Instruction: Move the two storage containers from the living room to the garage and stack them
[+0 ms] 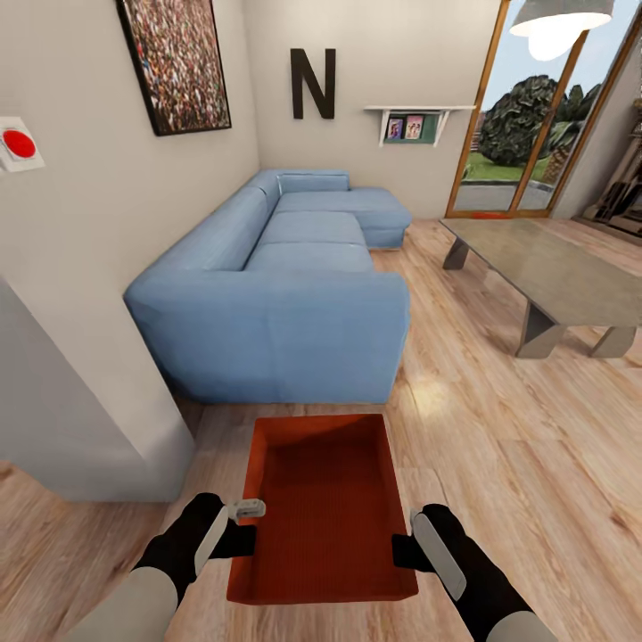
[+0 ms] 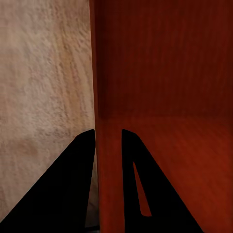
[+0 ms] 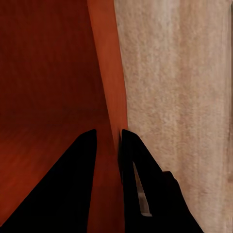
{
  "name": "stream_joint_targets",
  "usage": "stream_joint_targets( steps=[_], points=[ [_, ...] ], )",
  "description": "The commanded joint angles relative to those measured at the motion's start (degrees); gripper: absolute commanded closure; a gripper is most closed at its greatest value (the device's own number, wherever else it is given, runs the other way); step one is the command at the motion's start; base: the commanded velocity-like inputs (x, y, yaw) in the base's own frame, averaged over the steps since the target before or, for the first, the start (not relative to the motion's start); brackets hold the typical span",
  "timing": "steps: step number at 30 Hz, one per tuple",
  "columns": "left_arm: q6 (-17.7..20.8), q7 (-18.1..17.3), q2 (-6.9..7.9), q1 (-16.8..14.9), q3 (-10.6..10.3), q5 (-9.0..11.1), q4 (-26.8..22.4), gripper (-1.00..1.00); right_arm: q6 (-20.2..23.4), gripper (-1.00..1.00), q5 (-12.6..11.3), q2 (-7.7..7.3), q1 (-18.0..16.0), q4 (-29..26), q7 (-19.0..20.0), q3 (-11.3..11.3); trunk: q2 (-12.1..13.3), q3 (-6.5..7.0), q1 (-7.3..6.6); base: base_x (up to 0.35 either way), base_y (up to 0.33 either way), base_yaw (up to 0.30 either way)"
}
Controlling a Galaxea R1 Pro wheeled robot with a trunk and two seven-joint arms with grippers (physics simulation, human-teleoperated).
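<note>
At the lower centre of the frame we hold one orange bin (image 1: 323, 508) over the wood floor (image 1: 535, 446), before the blue sofa (image 1: 285, 294). Our left claw (image 1: 242, 539) and right claw (image 1: 403, 551) each pinch a side wall. Uneven arm motion could twist it loose.

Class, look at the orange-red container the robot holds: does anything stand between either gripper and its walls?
Nothing visible does. The left gripper straddles the left wall of the storage container, and the right gripper straddles its right wall.
</note>
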Motion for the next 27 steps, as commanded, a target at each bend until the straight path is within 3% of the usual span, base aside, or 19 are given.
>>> stream_joint_targets(
  steps=[1,27],
  points=[
    [0.3,0.3,0.05,0.0,-0.1,0.4,-0.1,1.0,-0.3,1.0,-1.1,-0.03,-0.1,-0.1,-0.4,-0.4,0.4,0.22,-0.23,0.0,0.0,0.0],
    [0.3,0.3,0.05,0.0,-0.1,0.4,-0.1,1.0,-0.3,1.0,-1.1,-0.04,-0.1,0.0,-0.4,-0.3,10.8,7.08,-5.94,0.0,0.0,0.0]
  ],
)
